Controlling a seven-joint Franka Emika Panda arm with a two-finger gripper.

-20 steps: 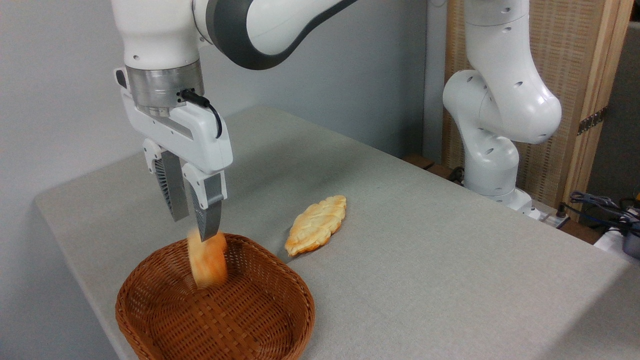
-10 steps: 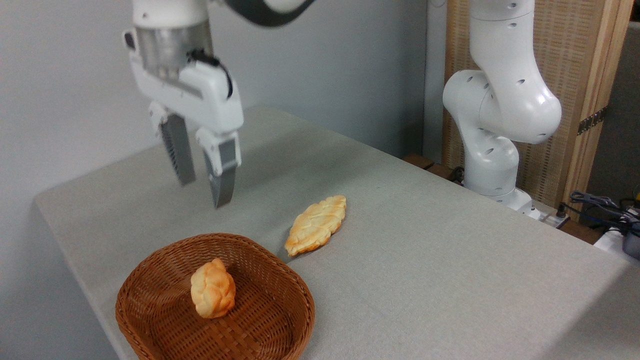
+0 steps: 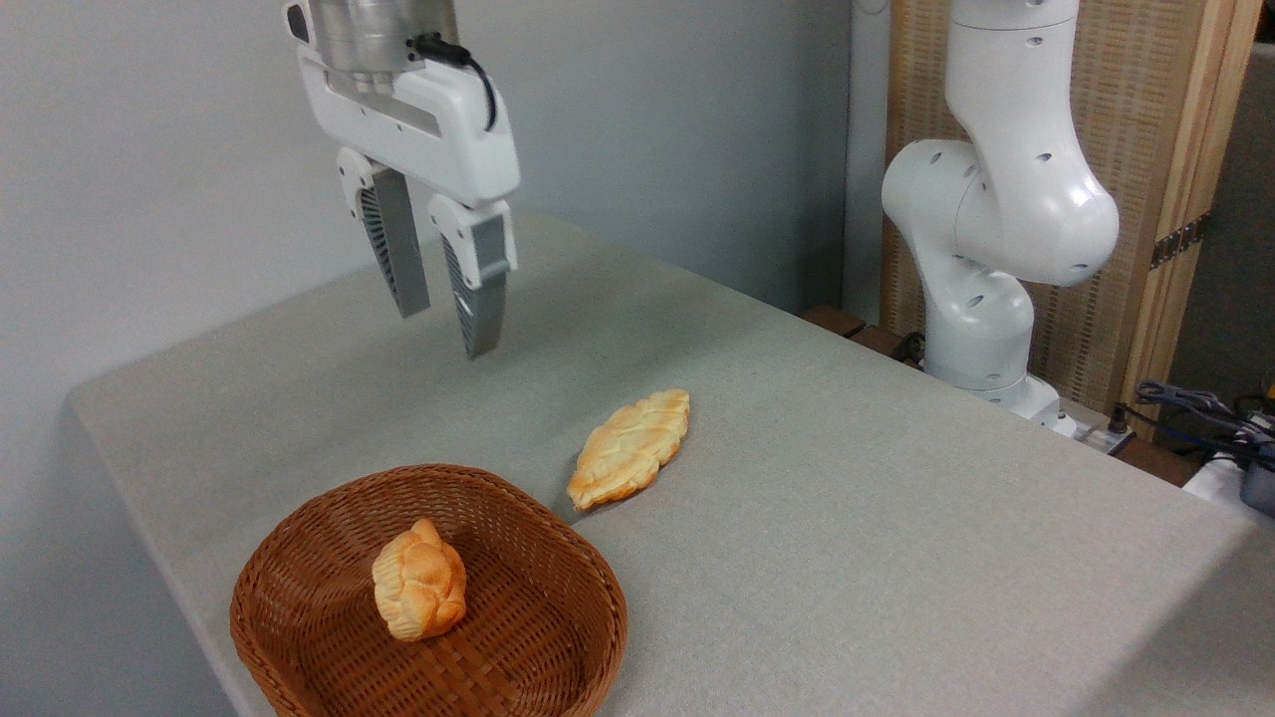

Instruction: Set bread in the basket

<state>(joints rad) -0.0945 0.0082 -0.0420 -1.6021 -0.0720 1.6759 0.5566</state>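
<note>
The bread point(image 3: 419, 581), a knotted orange-golden bun, lies inside the basket point(image 3: 558, 558), a shallow reddish-brown wicker bowl at the table's front left. My gripper point(image 3: 448, 327) hangs open and empty well above the table, up and slightly right of the basket, fingers pointing down.
A flat, pale leaf-shaped pastry point(image 3: 630, 447) lies on the grey table point(image 3: 847, 518) just right of the basket. The arm's white base point(image 3: 981, 239) stands at the back right, with cables point(image 3: 1195, 408) beside it. A wall runs behind the table.
The bread dropped out of the gripper into the basket and settled there. The open gripper rose and shifted to the right, away from the basket.
</note>
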